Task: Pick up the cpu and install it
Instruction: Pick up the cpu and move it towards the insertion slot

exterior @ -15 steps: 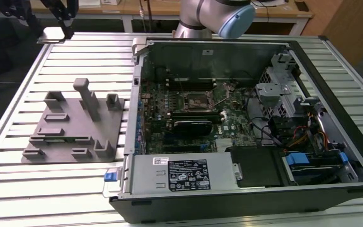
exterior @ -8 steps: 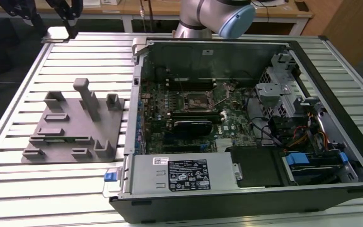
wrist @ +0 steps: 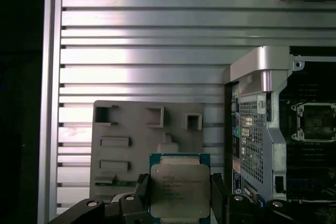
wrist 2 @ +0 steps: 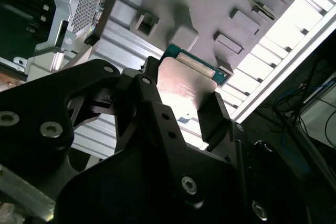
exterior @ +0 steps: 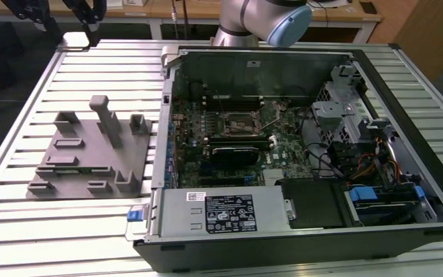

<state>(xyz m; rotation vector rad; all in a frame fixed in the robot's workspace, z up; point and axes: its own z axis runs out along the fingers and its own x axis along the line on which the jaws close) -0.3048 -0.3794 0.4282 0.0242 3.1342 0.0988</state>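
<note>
Aloft, jaws clamped on the cpu (wrist: 179, 187) — slatted metal table (wrist: 157, 35), grey tray (wrist: 131, 124) beneath

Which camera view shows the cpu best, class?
The first wrist view: the cpu faces the camera, metal top and green rim plain. The second wrist view catches it slanted and glare-washed; the exterior view gives at most a pale glint.

Place: robotics lab or test workshop set up for computer assembly.
Bench: slatted aluminium-profile table (exterior: 90, 63), industrial in build.
Machine: robot arm (exterior: 256, 20) rising behind the case, its gripper (wrist 2: 185, 95) clamped on the cpu (wrist: 179, 188).
Workpiece: open desktop computer case (exterior: 260, 69), motherboard (exterior: 237, 135) exposed.
Fixture: grey parts-holding plate (exterior: 90, 156) with moulded slots and posts.
Surroundings: wooden desks (exterior: 183, 10) beyond the table.
</note>
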